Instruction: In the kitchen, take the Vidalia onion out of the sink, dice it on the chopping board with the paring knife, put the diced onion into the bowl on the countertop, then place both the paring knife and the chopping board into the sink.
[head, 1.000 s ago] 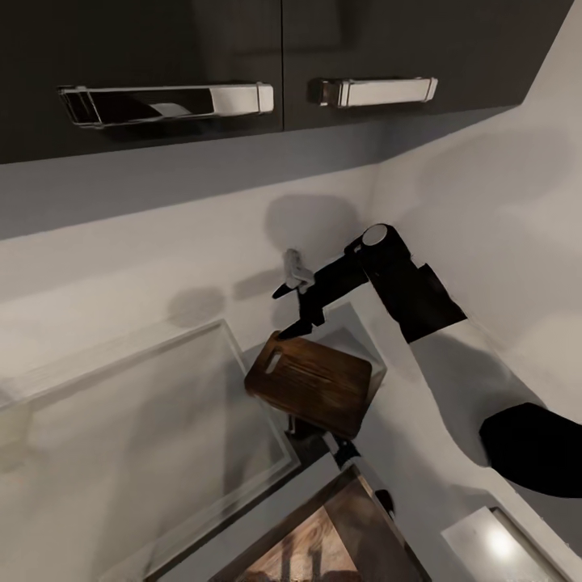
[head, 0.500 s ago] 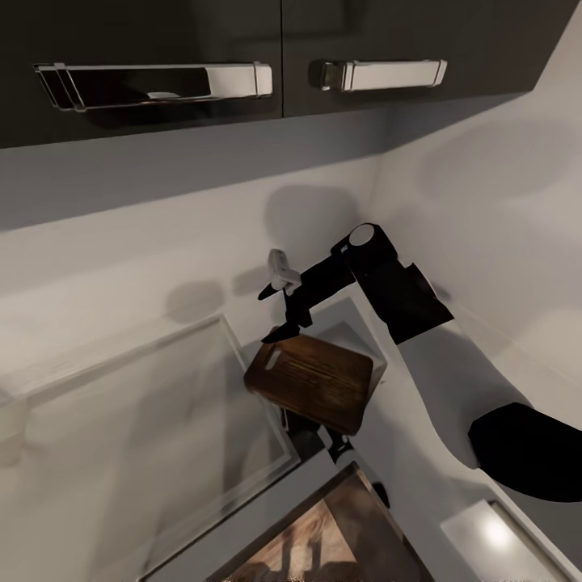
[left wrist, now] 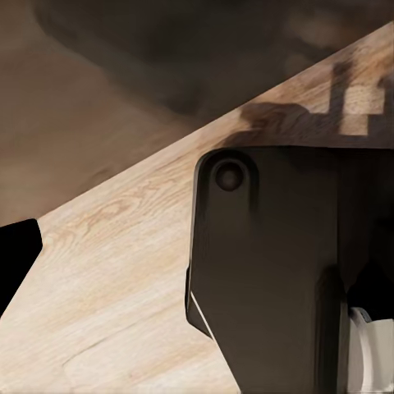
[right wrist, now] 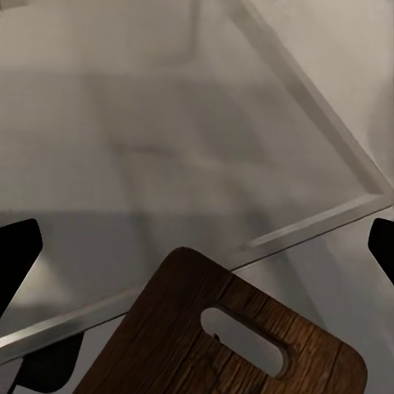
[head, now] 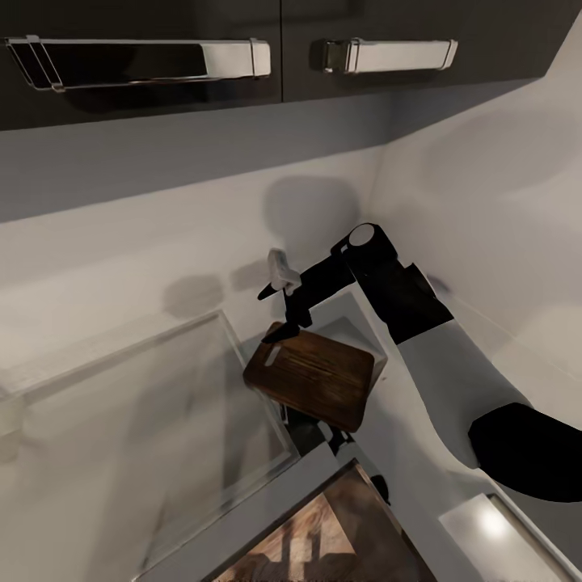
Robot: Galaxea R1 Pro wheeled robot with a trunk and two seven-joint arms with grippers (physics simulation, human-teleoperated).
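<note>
The dark brown chopping board (head: 315, 380) lies tilted at the right end of the grey sink (head: 129, 436), its oval slot end toward the gripper. My right gripper (head: 273, 311) hangs open just above that slot end, the arm reaching in from the lower right. In the right wrist view the board (right wrist: 180, 345) and its slot sit low between the spread fingertips (right wrist: 16, 258), with the sink basin (right wrist: 205, 148) beyond. My left gripper (left wrist: 197, 263) is open over light wooden floor and a dark robot part. The onion, paring knife and bowl are out of view.
Dark cabinet doors with chrome bar handles (head: 145, 61) run along the top of the head view. Pale glossy countertop (head: 105, 323) surrounds the sink, and a wall corner rises at the right. Wooden floor (head: 339, 541) shows at the bottom.
The head camera has tilted, so the cabinet handles sit higher in the picture. My right gripper has shifted slightly left over the board's slot end. The board stays where it was.
</note>
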